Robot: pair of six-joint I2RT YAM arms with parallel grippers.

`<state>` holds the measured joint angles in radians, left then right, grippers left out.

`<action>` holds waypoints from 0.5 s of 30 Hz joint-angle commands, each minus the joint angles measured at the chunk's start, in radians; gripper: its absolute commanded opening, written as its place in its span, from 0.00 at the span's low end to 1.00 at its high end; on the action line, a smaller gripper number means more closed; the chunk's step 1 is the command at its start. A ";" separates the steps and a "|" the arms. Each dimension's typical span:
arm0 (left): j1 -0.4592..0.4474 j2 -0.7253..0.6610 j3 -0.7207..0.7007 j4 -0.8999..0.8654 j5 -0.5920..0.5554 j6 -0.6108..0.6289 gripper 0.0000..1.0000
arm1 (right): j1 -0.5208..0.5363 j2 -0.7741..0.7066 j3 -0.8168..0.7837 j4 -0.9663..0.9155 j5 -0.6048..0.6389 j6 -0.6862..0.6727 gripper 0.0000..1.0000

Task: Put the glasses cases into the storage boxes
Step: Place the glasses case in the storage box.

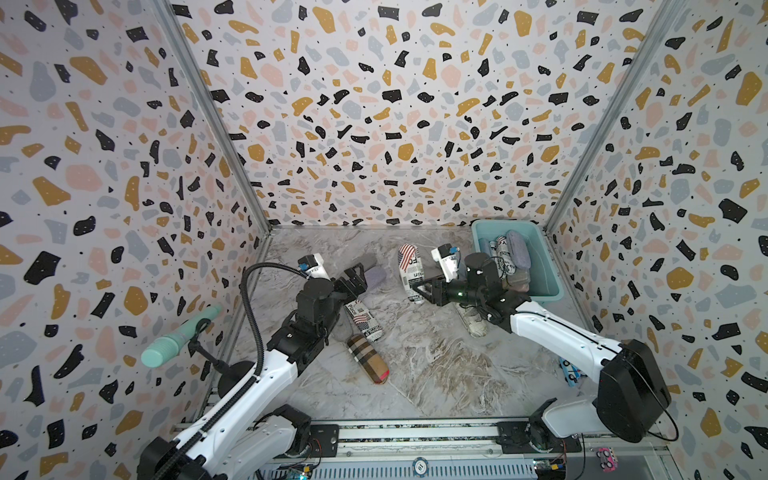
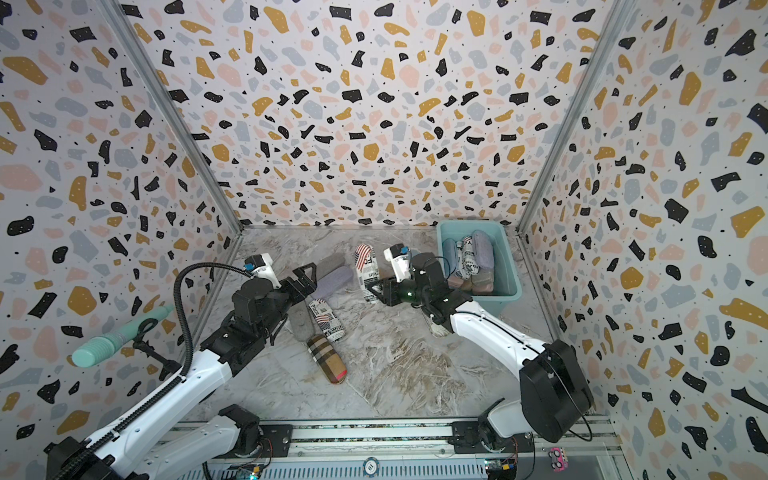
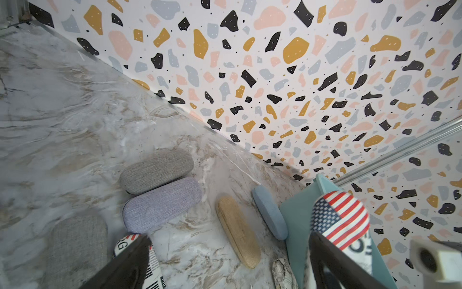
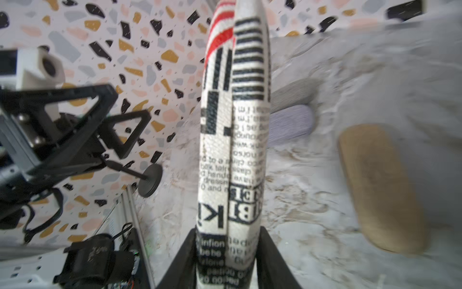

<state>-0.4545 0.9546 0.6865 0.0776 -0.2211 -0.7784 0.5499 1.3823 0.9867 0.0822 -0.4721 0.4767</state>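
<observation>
Nearest, a plaid case (image 1: 368,359) lies on the desk (image 1: 436,374); past it the left hand (image 1: 355,276) gapes wide and empty. The right hand (image 1: 420,289) clamps the flag-print case (image 1: 409,266) by one end beside the teal tub (image 1: 544,266) in the far corner: clear the rim, then lower before releasing.

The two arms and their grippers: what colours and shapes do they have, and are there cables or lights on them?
The left arm and right arm have white links and black joints. A black ribbed hose runs along the left arm only. The left gripper and right gripper are black, with fingers built as hollow triangles. A small green light glows at the right wrist.
</observation>
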 commanded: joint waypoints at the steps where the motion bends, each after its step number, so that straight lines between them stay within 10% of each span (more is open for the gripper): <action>1: 0.004 -0.011 -0.041 0.015 0.001 0.001 0.99 | -0.132 -0.090 0.039 -0.088 0.056 -0.041 0.28; 15: 0.004 0.051 -0.058 0.024 0.080 0.000 0.99 | -0.512 0.052 0.214 -0.259 0.141 -0.178 0.27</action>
<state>-0.4545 1.0050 0.6289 0.0750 -0.1635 -0.7803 0.0444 1.3952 1.1339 -0.1131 -0.3561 0.3698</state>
